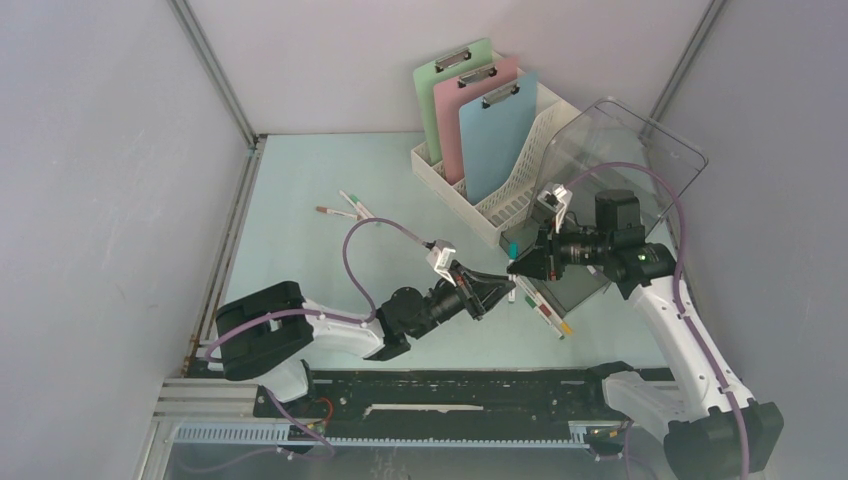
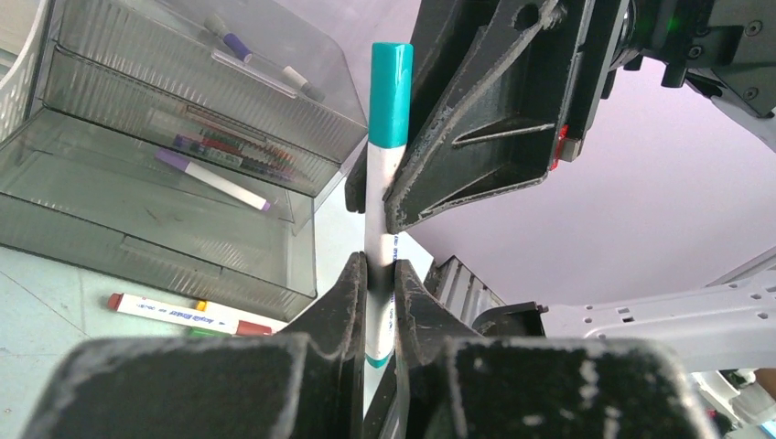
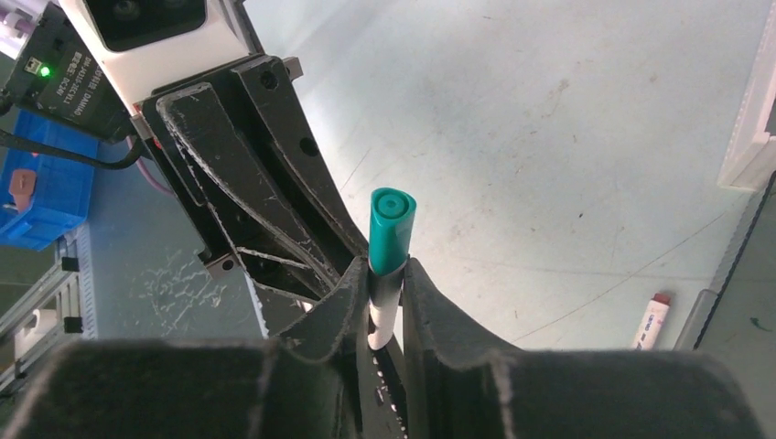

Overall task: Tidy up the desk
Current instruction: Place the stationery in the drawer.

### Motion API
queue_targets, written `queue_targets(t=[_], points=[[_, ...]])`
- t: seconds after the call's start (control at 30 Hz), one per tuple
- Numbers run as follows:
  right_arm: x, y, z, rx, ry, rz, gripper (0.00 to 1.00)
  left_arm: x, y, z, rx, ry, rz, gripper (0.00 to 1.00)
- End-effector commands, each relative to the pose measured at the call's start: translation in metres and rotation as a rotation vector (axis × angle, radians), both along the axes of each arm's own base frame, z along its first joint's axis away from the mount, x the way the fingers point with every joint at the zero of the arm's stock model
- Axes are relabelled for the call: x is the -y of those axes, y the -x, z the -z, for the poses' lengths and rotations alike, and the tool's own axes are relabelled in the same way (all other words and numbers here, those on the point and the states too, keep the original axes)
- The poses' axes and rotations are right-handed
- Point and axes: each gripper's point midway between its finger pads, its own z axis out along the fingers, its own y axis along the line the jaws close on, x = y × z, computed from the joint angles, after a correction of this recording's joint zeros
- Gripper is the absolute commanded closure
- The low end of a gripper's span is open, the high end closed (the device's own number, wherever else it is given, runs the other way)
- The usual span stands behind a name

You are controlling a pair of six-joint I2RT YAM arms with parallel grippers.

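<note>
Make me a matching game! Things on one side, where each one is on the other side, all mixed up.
Things:
1. teal-capped marker
2. pink clipboard
3. purple-capped marker
4. red-capped marker

Places:
A. lying on the desk
B. pinched between the left claw and the right claw
C. standing in the white rack
D. inside the clear organizer

Pairs: 1-B, 2-C, 3-D, 4-A

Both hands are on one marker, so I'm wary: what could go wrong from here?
The left hand and right hand both pinch the white marker with a teal cap; if neither lets go, moving apart could wrench it loose. Then it may drop onto the pale mint-blue desk and roll.
</note>
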Motion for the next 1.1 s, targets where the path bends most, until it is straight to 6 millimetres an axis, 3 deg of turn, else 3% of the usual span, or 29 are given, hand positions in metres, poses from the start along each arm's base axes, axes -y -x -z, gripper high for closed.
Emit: queue_targets(t=[0.0, 0.2, 0.4, 0.63, 0.83, 1.07], points=[[-0.004, 0.002, -0.004, 0.021, -0.013, -0.029, 0.82, 0.004, 0.0, -0.023, 0.052, 0.045, 0.0, 0.89], [-0.006, 0.004, -0.003, 0.028, -0.007, -0.042, 0.93, 0.0, -0.001, -0.018, 0.039, 0.013, -0.019, 0.7], [-0.004, 0.002, -0.001, 0.048, 0.013, -0.038, 0.96, -0.017, -0.008, -0.008, 0.056, -0.065, -0.089, 0.51], [0.004, -0.002, 0.007, 0.129, 0.094, -0.019, 1.0, -0.062, -0.016, -0.004, 0.119, -0.144, -0.219, 0.32], [0.016, 0.005, 0.018, 0.26, 0.211, -0.082, 1.0, -0.109, -0.026, 0.011, 0.118, -0.198, -0.373, 0.02], [0.037, -0.01, 0.04, 0.312, 0.395, -0.042, 1.0, -0.156, -0.034, 0.032, 0.087, -0.228, -0.517, 0.0]])
